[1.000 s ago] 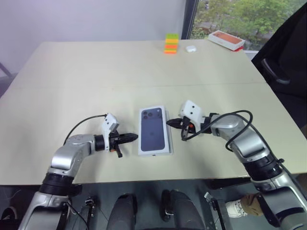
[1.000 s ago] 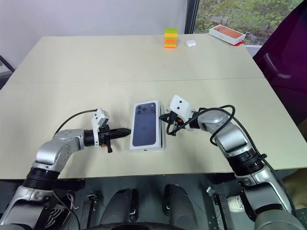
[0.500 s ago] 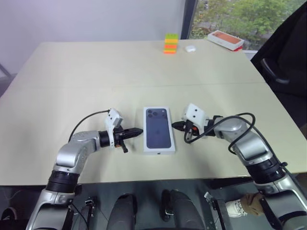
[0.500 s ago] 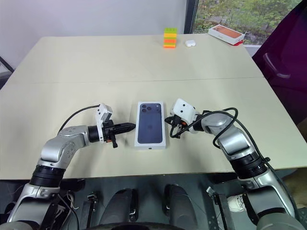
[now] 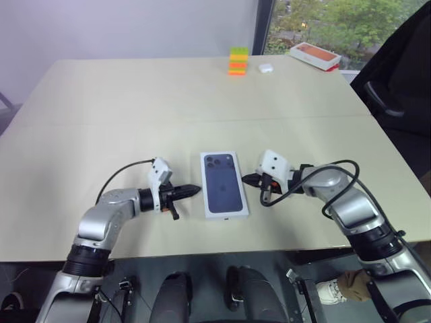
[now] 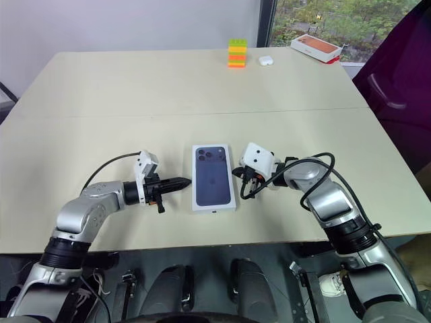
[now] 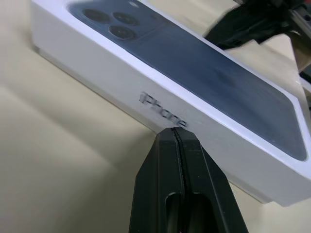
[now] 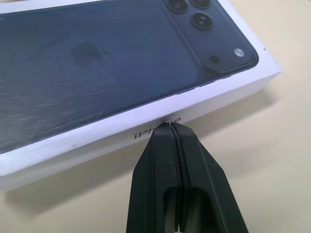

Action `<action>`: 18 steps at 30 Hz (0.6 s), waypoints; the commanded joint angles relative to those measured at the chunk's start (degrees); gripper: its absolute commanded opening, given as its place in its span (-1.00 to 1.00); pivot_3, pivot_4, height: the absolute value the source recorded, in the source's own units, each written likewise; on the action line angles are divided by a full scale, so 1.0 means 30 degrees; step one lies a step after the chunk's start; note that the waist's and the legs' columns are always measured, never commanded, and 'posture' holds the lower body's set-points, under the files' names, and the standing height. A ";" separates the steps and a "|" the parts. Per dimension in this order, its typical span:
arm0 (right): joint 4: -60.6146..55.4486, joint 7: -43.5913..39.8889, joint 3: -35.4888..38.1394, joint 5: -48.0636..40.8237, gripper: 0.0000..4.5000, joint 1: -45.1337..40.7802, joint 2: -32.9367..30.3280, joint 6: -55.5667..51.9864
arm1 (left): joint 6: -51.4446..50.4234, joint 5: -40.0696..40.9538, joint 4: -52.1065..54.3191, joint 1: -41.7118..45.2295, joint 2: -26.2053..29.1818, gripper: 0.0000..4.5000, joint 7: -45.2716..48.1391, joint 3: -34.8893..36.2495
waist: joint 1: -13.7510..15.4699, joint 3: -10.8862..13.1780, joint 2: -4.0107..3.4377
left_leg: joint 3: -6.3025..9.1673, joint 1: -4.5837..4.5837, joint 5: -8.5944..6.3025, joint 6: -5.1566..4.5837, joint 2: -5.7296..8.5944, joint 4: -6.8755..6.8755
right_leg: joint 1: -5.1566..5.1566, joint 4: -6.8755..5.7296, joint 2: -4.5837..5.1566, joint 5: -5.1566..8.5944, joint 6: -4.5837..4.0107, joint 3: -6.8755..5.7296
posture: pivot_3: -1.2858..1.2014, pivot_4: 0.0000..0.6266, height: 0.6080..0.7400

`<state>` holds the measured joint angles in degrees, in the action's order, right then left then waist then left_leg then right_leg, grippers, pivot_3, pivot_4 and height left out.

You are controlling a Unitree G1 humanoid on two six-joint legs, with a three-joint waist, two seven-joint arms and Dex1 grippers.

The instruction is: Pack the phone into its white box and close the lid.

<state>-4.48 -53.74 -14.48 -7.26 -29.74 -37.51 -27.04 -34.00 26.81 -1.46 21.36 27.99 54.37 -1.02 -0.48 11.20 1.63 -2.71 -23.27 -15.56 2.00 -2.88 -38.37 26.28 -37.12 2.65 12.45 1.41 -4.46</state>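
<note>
The lid (image 5: 223,183), white with a dark phone picture on top, lies shut over the white box near the table's front edge. A thin strip of the white box (image 7: 58,57) shows under the lid's side wall. The phone is hidden. My left gripper (image 5: 196,190) is shut, and its tip (image 7: 174,133) is at the lid's left long side, by the printed lettering. On the other long side my right gripper (image 5: 246,179) is shut too, its tip (image 8: 171,127) against that wall. Neither gripper holds anything.
At the table's far edge stand a stack of coloured bricks (image 5: 239,60), a small white case (image 5: 267,68) and an orange-topped box (image 5: 315,55). A dark chair (image 5: 397,87) stands off the right side. A seam (image 5: 202,122) crosses the tabletop.
The lid now lies squarer, where a second ago it sat slightly skewed with a strip showing along its right. Both grippers stay shut at its sides. The head view has shifted a little.
</note>
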 commanded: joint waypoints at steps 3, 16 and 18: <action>0.1553 0.0632 0.2292 -0.0914 -0.99 -0.2253 0.0670 0.0600 | 0.0233 0.0942 -0.0671 0.2406 -0.0828 -1.00 -0.0447 0.1283 | 0.0025 0.0000 0.0000 | -0.0003 0.0002 0.0001 0.0001 0.0001 -0.0006 | -0.0009 0.0000 0.0002 -0.0001 0.0000 -0.0001 | 0.03 -0.52 1.00; 0.3803 0.2276 -0.0506 0.1947 -0.99 -0.2915 0.3212 0.1980 | 0.3234 -0.2081 -0.4423 0.4137 -0.2844 -1.00 -0.0465 -0.1197 | -0.0062 -0.0006 0.0002 | -0.0006 0.0016 0.0006 0.0008 -0.0002 -0.0002 | -0.0008 -0.0034 0.0001 -0.0007 -0.0004 -0.0002 | 0.03 -0.52 1.00; 0.2834 0.1250 -0.1037 0.1762 -0.99 -0.1914 0.2748 0.1508 | 0.3195 -0.2749 -0.4330 0.3565 -0.2027 -1.00 0.0244 -0.1943 | -0.0039 -0.0010 -0.0001 | -0.0006 0.0017 0.0006 0.0008 -0.0003 -0.0003 | -0.0013 -0.0034 0.0005 -0.0006 -0.0003 -0.0001 | 0.03 -0.52 1.00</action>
<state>6.87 -47.80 -16.56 -1.83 -37.13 -28.12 -22.15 -25.03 20.12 -15.40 33.42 20.10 53.32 -5.66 -0.59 11.18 1.63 -2.72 -23.21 -15.54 2.03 -2.89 -38.37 26.22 -37.21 2.66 12.44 1.40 -4.46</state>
